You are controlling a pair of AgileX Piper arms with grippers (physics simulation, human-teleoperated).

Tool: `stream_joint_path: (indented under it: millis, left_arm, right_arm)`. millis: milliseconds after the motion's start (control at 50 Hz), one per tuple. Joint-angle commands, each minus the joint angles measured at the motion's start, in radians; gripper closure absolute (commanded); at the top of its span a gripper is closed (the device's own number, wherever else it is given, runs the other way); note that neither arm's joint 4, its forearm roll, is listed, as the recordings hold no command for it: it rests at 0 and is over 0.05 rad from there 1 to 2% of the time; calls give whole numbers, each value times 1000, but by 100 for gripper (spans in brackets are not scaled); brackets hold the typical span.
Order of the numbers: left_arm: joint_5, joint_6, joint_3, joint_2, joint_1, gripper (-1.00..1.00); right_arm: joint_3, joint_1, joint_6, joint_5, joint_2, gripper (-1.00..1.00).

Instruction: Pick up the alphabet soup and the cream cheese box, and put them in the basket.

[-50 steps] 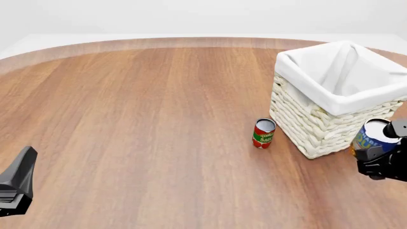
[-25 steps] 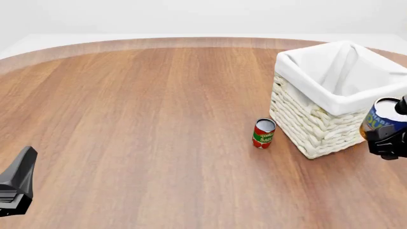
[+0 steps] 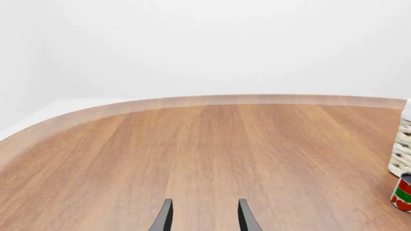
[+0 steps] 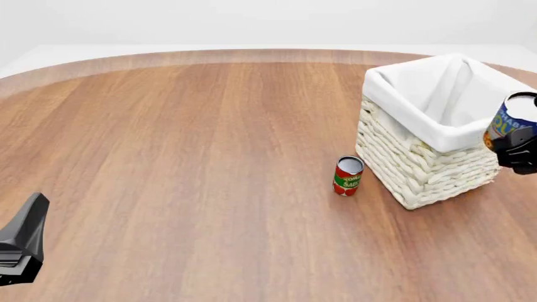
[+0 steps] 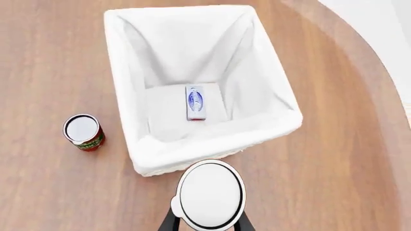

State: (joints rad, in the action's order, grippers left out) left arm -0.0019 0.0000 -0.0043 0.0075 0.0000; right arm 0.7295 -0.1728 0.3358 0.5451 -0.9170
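My right gripper (image 4: 519, 150) is shut on the alphabet soup (image 4: 512, 124), a blue and yellow can with a white top (image 5: 211, 195), held in the air beside the near right corner of the basket (image 4: 419, 165). The wrist view looks down past the can into the basket (image 5: 134, 144), and the blue-and-white cream cheese box (image 5: 196, 102) lies flat on its white liner floor. My left gripper (image 3: 204, 219) is open near the table's front left edge (image 4: 24, 242), with nothing between its fingers.
A slim red-and-green can (image 4: 348, 176) stands upright on the wooden table just left of the basket, also seen as a can (image 5: 83, 132) from above and at the frame edge (image 3: 403, 193).
My right gripper has lifted the alphabet soup from beside the basket's near right corner up to about rim height. The left arm has stayed still.
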Motion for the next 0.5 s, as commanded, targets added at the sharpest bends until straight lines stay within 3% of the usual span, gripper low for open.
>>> stream_joint_path:
  millis: [20,500]
  left_arm:
    - [0,0,0,0,0,-100]
    - [0,0,0,0,0,-100]
  right_arm:
    - [94,-3,-7,5,-41,100]
    - [299,3,15,23,-167,100]
